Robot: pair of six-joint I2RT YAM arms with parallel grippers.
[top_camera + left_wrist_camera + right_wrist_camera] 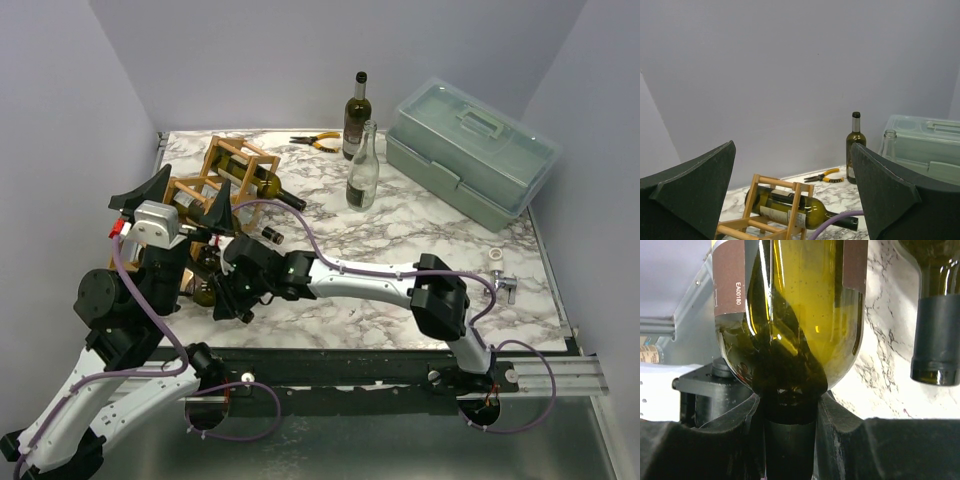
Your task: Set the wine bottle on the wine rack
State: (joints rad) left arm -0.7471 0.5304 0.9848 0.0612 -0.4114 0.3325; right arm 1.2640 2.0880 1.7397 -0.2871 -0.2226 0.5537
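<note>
My right gripper (222,290) (790,410) is shut on the neck of an olive-green wine bottle (805,315) with a brown label; in the top view that bottle (204,293) lies low at the table's near left, mostly hidden by my left arm. The wooden wine rack (190,186) (796,200) stands just behind it, with one green bottle (262,184) (790,210) lying in an upper cell. A second bottle's capped neck (270,236) (937,340) pokes out lower down. My left gripper (195,185) (792,145) is wide open and empty, raised over the rack.
A dark bottle (356,115) and a clear bottle (363,170) stand at the back centre. A pale green toolbox (470,150) fills the back right. Yellow-handled pliers (315,142) lie near the back wall. A small white fitting (497,262) sits at the right edge.
</note>
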